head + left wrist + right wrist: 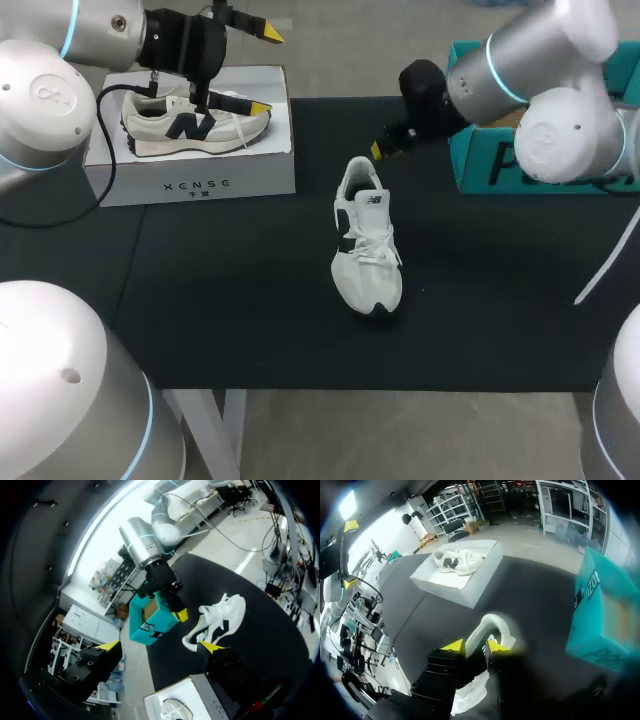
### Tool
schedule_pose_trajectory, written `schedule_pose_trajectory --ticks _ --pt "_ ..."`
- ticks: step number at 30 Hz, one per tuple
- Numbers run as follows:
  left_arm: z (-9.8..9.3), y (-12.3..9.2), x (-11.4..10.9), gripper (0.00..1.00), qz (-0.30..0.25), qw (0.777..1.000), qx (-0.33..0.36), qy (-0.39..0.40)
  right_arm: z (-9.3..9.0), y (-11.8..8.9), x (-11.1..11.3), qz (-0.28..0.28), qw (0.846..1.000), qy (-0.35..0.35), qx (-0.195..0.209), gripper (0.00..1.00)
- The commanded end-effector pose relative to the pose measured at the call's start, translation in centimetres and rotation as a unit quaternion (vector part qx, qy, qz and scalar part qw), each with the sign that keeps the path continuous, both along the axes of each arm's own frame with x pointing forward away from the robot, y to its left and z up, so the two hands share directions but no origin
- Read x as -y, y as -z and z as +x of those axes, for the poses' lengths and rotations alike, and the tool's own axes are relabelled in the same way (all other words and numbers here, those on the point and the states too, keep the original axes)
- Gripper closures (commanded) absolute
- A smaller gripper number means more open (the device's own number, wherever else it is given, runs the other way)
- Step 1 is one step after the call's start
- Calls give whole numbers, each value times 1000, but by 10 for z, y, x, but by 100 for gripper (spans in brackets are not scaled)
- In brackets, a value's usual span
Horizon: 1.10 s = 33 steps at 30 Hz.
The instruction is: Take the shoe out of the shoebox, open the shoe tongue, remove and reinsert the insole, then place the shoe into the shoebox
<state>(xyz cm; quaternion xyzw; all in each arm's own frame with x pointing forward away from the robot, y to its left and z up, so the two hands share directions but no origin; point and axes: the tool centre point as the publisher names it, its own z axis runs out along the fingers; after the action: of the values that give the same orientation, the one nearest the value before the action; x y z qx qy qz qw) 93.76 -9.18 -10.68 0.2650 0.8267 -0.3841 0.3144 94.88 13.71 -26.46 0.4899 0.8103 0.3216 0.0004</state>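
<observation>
A white shoe (366, 245) with dark side marks lies on the black mat, toe toward the front edge. It also shows in the left wrist view (222, 615). My right gripper (378, 150) is at its heel. In the right wrist view the white heel rim (487, 625) runs between the yellow tips, and the right gripper (474, 646) is closing on it. My left gripper (264, 69) hangs wide open above the white shoebox (190, 185), holding nothing (160, 646).
A second white shoe (190, 125) lies in the white shoebox at the back left (470, 592). A teal box (490, 160) stands at the back right, close behind my right arm (600, 610). The mat (230, 300) is bare in front of the shoe.
</observation>
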Motion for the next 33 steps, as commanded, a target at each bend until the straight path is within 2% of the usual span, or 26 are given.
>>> schedule_pose_trajectory --ticks 1,12,13,15,17,19,22,28,30,33 --pt "0 0 0 0 2 1000 0 0 0 -7 -5 -101 994 46 6 100" --pt "0 0 0 0 2 1000 0 0 0 -7 -5 -101 994 46 6 100" --pt "0 0 0 0 2 1000 0 0 -3 -3 -10 -137 989 52 -11 100" --pt "0 0 0 0 2 1000 0 0 -3 8 -21 -263 960 93 -29 100" --pt "0 0 0 0 2 1000 0 0 -4 20 -29 -327 932 137 -79 100" --pt "0 0 0 0 2 1000 0 0 -3 34 -36 -323 923 169 -118 100" --pt "0 0 0 0 2 1000 0 0 2 52 -43 -359 898 219 -128 100" --pt "0 0 0 0 2 1000 0 0 15 82 -44 -343 889 272 -133 100" --pt "0 0 0 0 2 1000 0 0 18 84 -40 -313 893 293 -137 100" --pt "0 0 0 0 2 1000 0 0 21 93 -32 -306 887 317 -139 100"
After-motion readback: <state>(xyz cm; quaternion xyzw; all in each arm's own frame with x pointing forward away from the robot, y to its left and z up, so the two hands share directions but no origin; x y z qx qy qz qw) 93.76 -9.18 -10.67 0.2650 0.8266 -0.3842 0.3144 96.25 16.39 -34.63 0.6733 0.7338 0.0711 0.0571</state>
